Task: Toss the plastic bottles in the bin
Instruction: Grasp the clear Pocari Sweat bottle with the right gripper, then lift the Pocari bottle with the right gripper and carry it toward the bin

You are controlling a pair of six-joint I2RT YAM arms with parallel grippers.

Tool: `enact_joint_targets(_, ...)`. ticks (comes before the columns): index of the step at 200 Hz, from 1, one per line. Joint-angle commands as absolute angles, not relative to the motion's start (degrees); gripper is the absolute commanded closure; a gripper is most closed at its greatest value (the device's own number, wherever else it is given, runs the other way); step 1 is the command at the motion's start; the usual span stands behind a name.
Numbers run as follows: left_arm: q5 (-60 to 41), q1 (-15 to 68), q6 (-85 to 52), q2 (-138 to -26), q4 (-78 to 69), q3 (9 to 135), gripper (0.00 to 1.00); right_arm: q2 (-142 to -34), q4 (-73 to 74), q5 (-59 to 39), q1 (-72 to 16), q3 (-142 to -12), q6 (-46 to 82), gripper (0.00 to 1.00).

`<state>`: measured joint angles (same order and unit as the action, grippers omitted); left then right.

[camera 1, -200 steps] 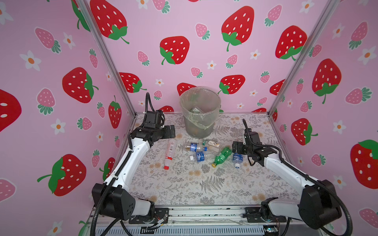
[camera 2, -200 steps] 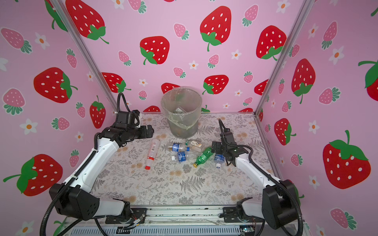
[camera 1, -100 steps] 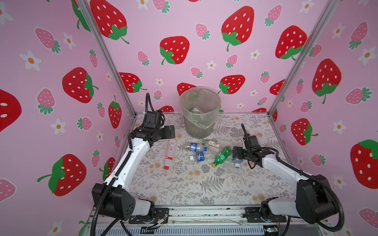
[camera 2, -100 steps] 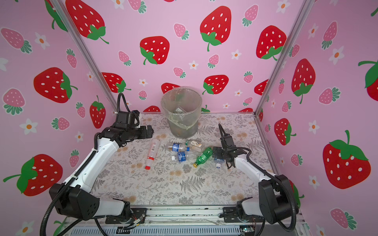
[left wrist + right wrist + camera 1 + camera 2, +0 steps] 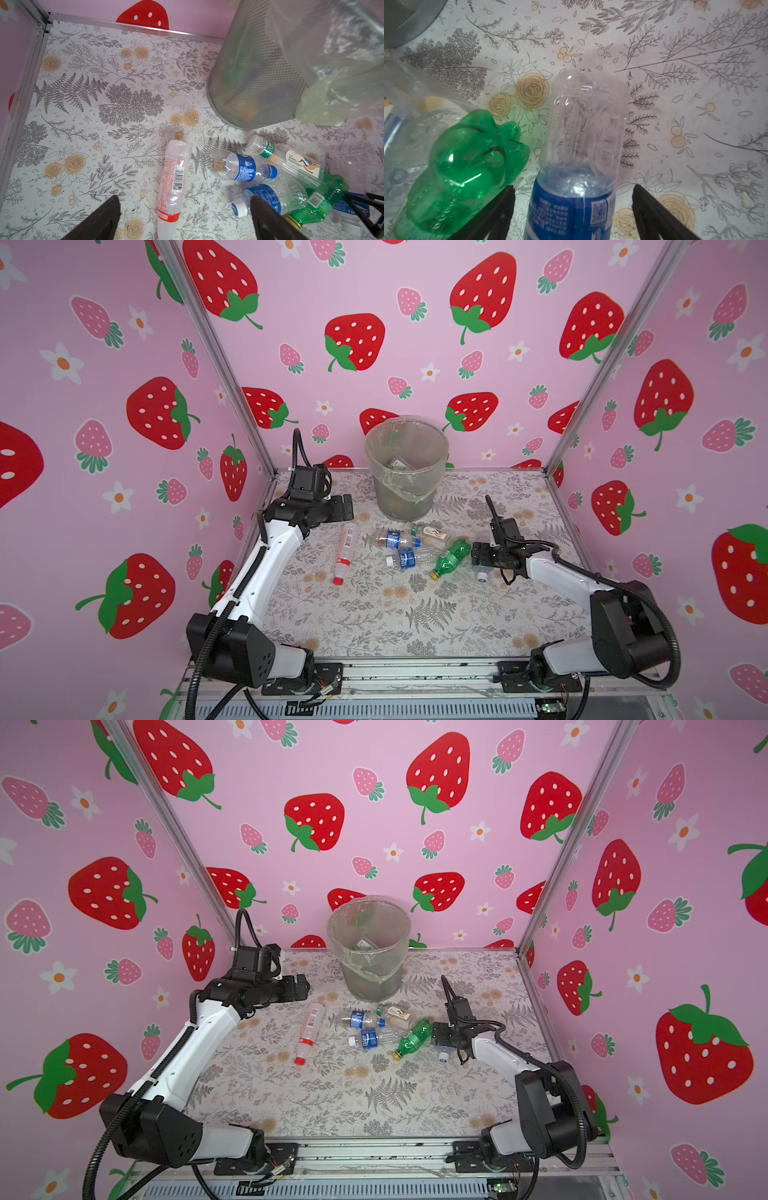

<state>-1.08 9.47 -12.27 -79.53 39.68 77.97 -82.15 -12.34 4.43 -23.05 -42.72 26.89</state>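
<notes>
Several plastic bottles lie in front of the bin (image 5: 399, 497) (image 5: 370, 973). My right gripper (image 5: 573, 188) (image 5: 478, 558) is low over the table and straddles a clear blue-labelled bottle (image 5: 583, 128), open, with a gap on each side. A green bottle (image 5: 467, 149) (image 5: 451, 558) lies against one of its fingers. My left gripper (image 5: 184, 198) (image 5: 347, 508) hangs open and empty above a red-capped bottle (image 5: 173, 178) (image 5: 345, 549). Two more blue-labelled bottles (image 5: 239, 166) (image 5: 270, 195) and a white-labelled one (image 5: 430, 532) lie between the arms.
The bin (image 5: 255, 72) is metal mesh with a clear bag (image 5: 332, 83) hanging over its rim, and some bottles show inside it. Pink strawberry walls and aluminium posts (image 5: 232, 377) close in the floral table (image 5: 415, 614) on three sides.
My right gripper has dropped and slid over the blue-labelled bottle beside the green one, and its jaws have narrowed somewhat. The left arm has stayed still.
</notes>
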Motion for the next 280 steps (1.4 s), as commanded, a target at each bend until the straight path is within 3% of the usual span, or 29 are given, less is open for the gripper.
enact_joint_targets(1,-1.32,9.05,-12.65,-79.45,40.37,79.80,0.01,-82.98,-11.12,4.39,-22.51,-42.03,26.28,0.11)
enact_joint_targets(68,-1.23,8.79,-12.54,-79.23,40.54,79.79,0.01,-85.88,-9.57,2.99,-22.28,-42.06,26.17,0.23)
enact_joint_targets(113,-0.97,8.79,-12.47,-78.48,39.82,79.10,0.01,-84.22,-9.63,3.69,-22.19,-41.43,26.37,0.39)
enact_joint_targets(280,-0.08,8.79,-12.35,-79.01,40.06,79.09,0.01,-65.27,-9.18,2.01,-22.20,-40.00,25.20,0.40)
